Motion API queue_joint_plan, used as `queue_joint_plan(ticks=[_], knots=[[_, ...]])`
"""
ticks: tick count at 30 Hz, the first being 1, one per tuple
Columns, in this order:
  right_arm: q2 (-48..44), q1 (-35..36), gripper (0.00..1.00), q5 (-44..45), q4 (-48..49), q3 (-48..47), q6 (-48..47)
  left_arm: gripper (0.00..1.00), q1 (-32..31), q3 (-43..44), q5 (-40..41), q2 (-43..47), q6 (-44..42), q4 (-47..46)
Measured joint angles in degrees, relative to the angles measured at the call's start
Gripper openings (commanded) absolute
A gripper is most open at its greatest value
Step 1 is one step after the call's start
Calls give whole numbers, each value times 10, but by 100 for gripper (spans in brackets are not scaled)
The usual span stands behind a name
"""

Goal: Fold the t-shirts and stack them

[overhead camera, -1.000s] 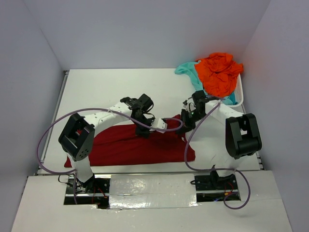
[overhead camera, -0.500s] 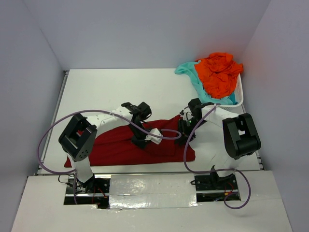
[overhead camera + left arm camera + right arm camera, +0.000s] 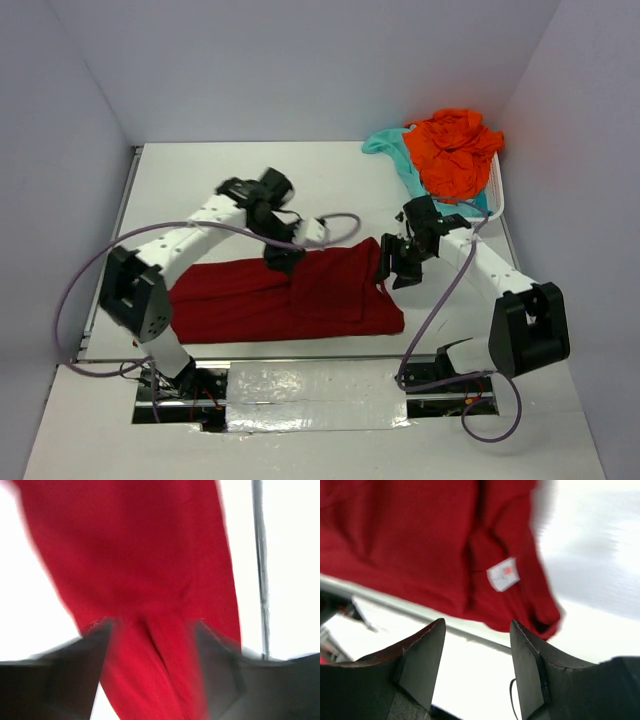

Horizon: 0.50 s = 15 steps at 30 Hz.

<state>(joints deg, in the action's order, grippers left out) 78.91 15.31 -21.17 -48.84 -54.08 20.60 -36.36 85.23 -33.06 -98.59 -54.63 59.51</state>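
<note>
a dark red short-sleeved cloth t-shirt point(image 3: 300, 300) lies spread on the white desk point(image 3: 200, 175). it is long from left to right, and its right half is folded into a wider, doubled part. everything else is placed here from this red shirt.

the left hand point(image 3: 283, 258) hangs over the far edge of the red shirt, about at its middle. in the left wrist view its two dark fingers point(image 3: 75, 670) stand wide apart and the red cloth fills the space below them. the view is blurred, but the hand looks released and grasps nothing.

the right hand point(image 3: 395, 265) is just at the right end of the red shirt, near its far corner. in the right wrist view its fingers point(image 3: 420, 665) are also apart, with nothing between them. beyond them lies the red cloth with a small white label point(image 3: 502, 574).

far behind the right end of the red shirt stands a white plastic mesh basket point(image 3: 497, 190). a bright orange crumpled t-shirt point(image 3: 455, 150) is heaped on top of it. a light mint-aqua t-shirt point(image 3: 400, 155) hangs out of it toward the left. a small patch of deeper teal-blue cloth point(image 3: 479, 205) shows under the orange one.
</note>
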Motion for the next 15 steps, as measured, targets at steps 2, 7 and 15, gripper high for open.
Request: queue_joint_plan(ticks=[2,7,15], knots=[[-12,-1,63,28,10,22,19,27,64,-15,3,42,41,-7],[5,-2,63,71,37,98,62,61,333,-155,125,135,131,-125],[55,2,56,82,104,110,96,82,578,-283,268,115,188,-266]])
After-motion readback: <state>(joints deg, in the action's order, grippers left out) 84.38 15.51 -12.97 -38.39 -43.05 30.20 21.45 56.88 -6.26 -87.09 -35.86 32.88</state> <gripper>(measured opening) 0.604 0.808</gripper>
